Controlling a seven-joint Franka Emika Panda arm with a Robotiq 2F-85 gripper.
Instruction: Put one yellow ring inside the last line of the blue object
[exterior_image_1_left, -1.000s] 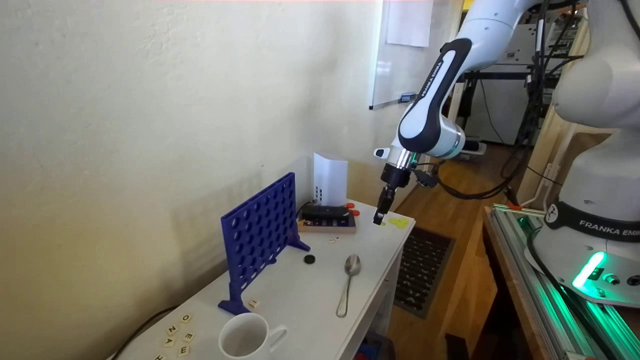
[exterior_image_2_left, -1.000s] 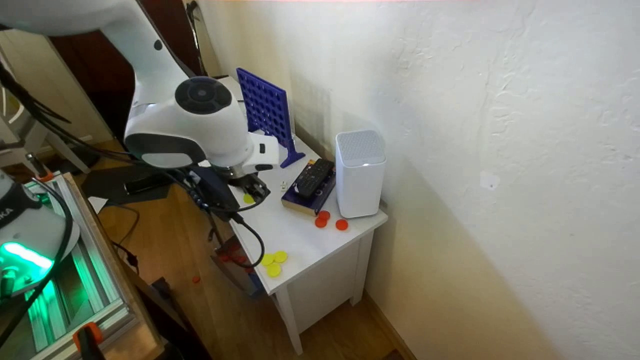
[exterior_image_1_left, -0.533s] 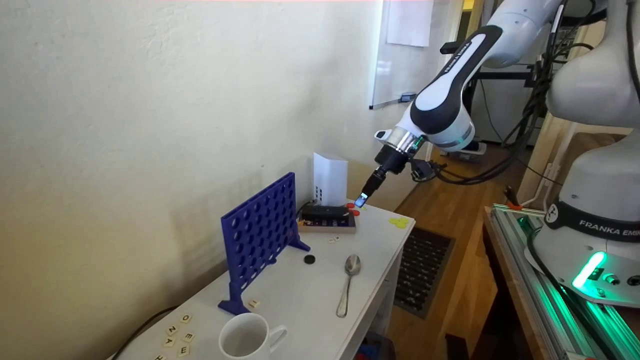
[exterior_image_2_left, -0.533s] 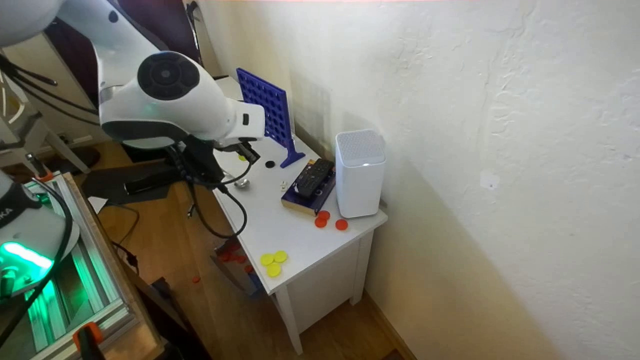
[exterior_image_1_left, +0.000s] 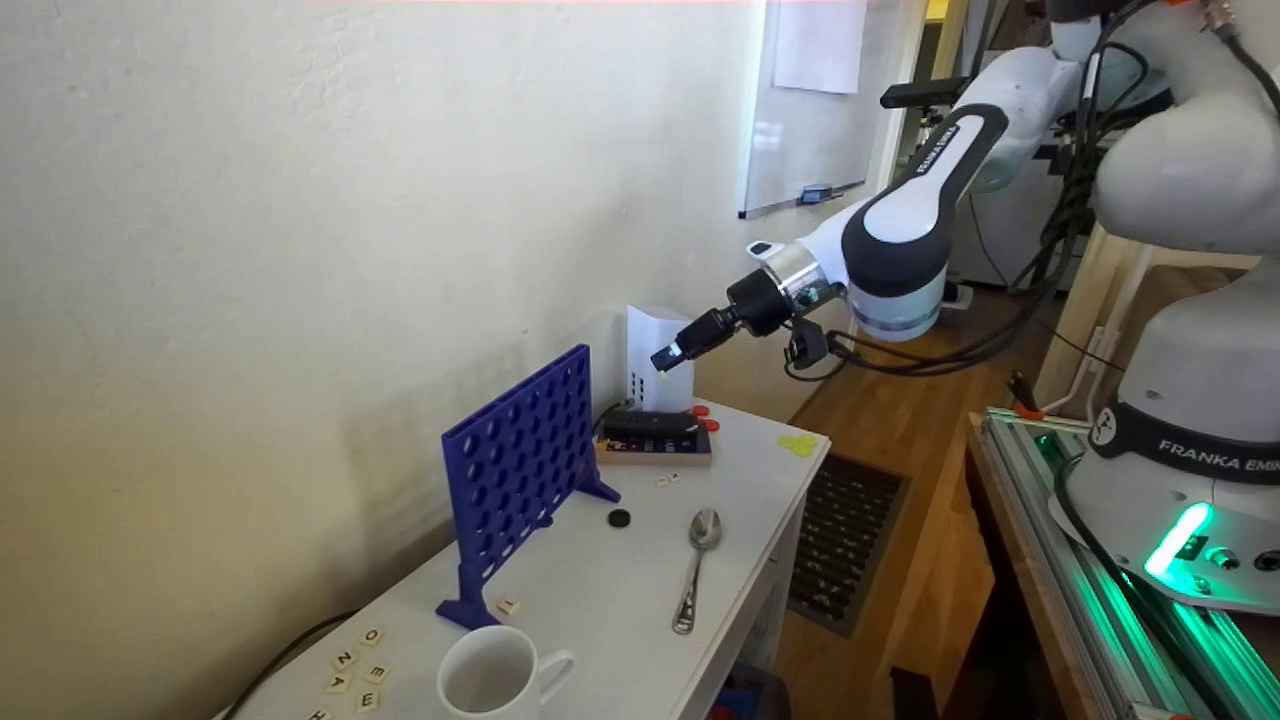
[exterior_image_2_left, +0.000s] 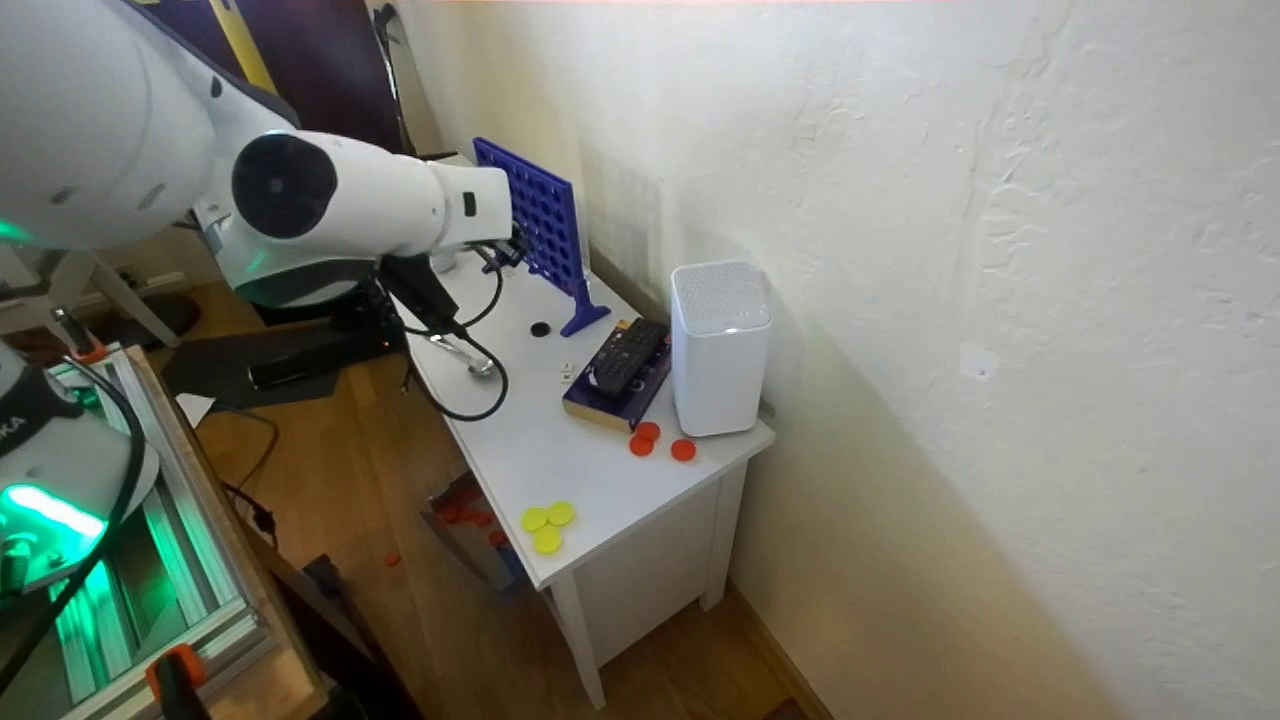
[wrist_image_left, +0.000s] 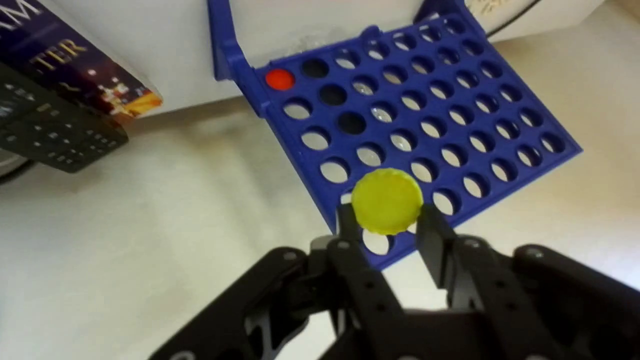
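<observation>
End effector (wrist_image_left: 390, 217) pinches yellow disc (wrist_image_left: 387, 200); panel (wrist_image_left: 408, 119) seemingly apart.

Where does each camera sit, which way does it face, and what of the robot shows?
In an exterior view, the camera sits near the cup, facing along the table past the grid; arm, pincer and base show.
In an exterior view, it looks down from the white box end, roughly the opposite way; arm and parts of base and pincer show.
Wrist view: it rides behind the fingers, facing the grid; they show, gripping a yellow disc.
Both exterior views share the table, grid, white box and arm.
</observation>
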